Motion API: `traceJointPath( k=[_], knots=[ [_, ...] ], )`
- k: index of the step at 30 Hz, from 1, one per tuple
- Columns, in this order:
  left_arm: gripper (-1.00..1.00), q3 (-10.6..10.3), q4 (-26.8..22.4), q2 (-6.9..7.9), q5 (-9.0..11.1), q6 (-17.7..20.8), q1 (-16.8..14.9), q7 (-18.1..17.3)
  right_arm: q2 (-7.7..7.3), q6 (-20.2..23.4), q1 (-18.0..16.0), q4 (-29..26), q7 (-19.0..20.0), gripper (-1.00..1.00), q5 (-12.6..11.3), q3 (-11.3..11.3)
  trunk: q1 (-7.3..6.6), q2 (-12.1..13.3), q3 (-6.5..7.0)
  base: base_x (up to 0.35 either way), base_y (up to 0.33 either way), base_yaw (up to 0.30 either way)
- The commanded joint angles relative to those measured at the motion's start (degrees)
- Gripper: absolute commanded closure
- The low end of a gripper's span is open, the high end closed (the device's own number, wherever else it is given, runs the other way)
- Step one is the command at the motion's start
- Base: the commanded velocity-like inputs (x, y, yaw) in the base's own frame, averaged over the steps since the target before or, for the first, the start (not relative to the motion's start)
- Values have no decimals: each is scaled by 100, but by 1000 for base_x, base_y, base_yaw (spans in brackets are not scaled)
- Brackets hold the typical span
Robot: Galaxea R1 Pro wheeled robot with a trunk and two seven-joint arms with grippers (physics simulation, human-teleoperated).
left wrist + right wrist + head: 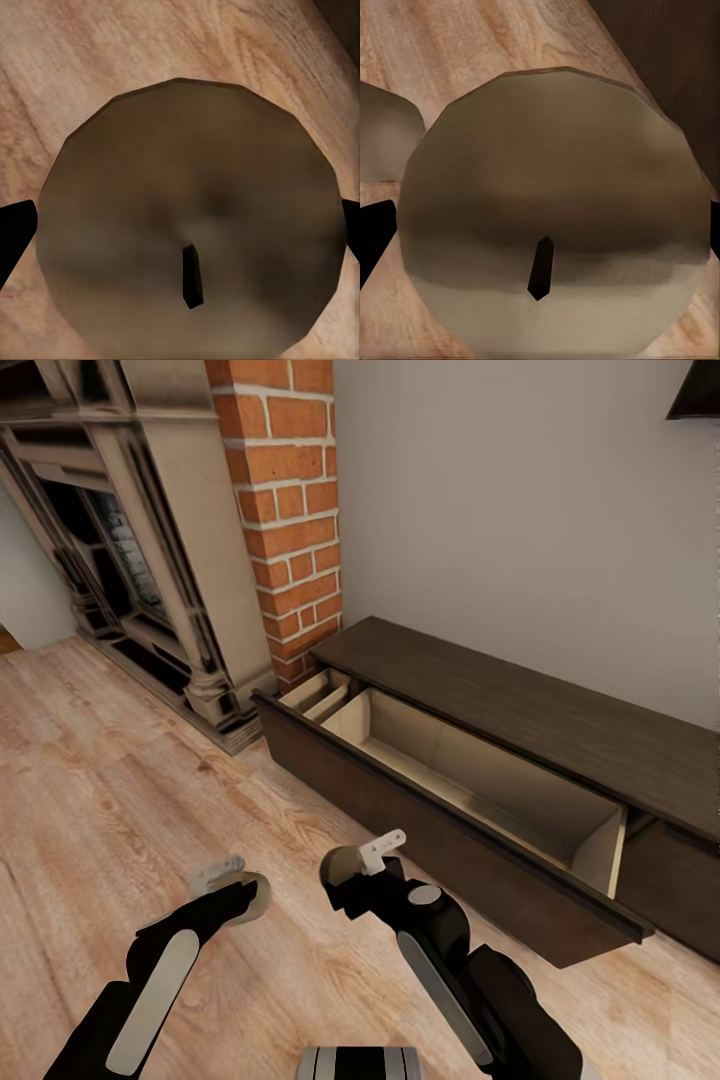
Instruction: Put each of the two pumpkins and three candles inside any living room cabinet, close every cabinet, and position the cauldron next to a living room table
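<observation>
Each of my grippers holds one tan candle above the wood floor, in front of the cabinet [520, 705]. The left gripper [238, 885] is shut on a candle [255, 897]; in the left wrist view this candle [187, 187] sits between black fingers [13, 234] with its dark wick up. The right gripper [362, 860] is shut on another candle [340, 866], seen close as a candle [555, 195] in the right wrist view, with the left one's candle [382, 139] beside it. The cabinet's long drawer [470, 785] stands pulled open, its pale inside showing nothing in it.
A stone fireplace [130, 560] and a brick column [290, 510] stand left of the cabinet. The open drawer's dark front [430, 830] juts out over the floor just ahead of my right gripper. Bare wood floor [100, 780] lies to the left.
</observation>
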Motion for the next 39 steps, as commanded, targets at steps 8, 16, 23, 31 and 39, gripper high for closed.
traceJointPath(
  k=[8,16,23,31,39],
  knots=[
    [100,-12,-10,5,63,3,-3,47,-5,63,70,236,-47,100,-66,30,-21,9,173,0,0,0],
    [100,-65,-18,-18,82,-73,30,18,-5,70,97,261,-51,100,-64,46,-42,20,351,0,0,0],
    [100,-79,-22,-24,77,-80,32,19,-7,70,98,262,-54,100,-66,46,-60,29,506,0,0,0],
    [100,-88,-25,-39,76,-80,32,35,-4,70,98,263,-54,100,-65,47,-81,40,683,0,0,0],
    [100,-89,-21,-63,68,-73,32,57,-10,70,98,263,-53,100,-65,47,-101,51,860,0,0,0]
  ],
)
